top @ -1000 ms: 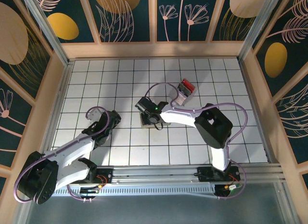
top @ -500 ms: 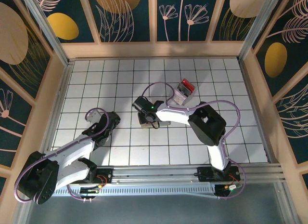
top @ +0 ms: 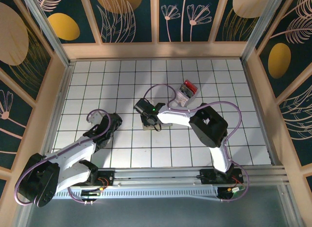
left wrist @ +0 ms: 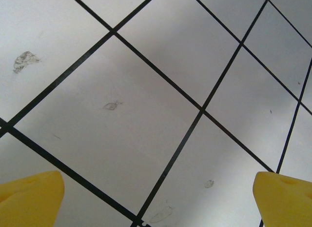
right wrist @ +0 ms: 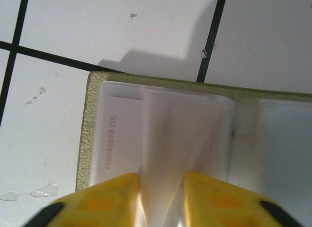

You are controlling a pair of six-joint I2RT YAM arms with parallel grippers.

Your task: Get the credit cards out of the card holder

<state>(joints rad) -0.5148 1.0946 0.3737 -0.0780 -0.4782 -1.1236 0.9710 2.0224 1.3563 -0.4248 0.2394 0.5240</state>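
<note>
The card holder [right wrist: 84,139] lies open on the table, its yellow-green rim framing pale inner pockets. A white card [right wrist: 117,139] printed with a red number sits in its left pocket. My right gripper [right wrist: 162,180] is closing on a raised translucent sleeve [right wrist: 165,134] of the holder, with a yellow finger [right wrist: 112,193] on each side of it. From above, the right gripper [top: 148,118] covers most of the card holder [top: 146,126]. My left gripper [left wrist: 158,197] hangs wide open over bare table, and in the top view the left gripper [top: 103,120] sits left of the holder.
A clear box with red and pale things in it stands on the gridded table [top: 97,80] behind and right of the holder. Wooden walls [top: 156,50] enclose the table on three sides. The arm bases are mounted on a rail [top: 161,178] at the near edge.
My right gripper has shifted slightly left over the holder and its jaws have closed in on the sleeve. The left arm has stayed where it was.
</note>
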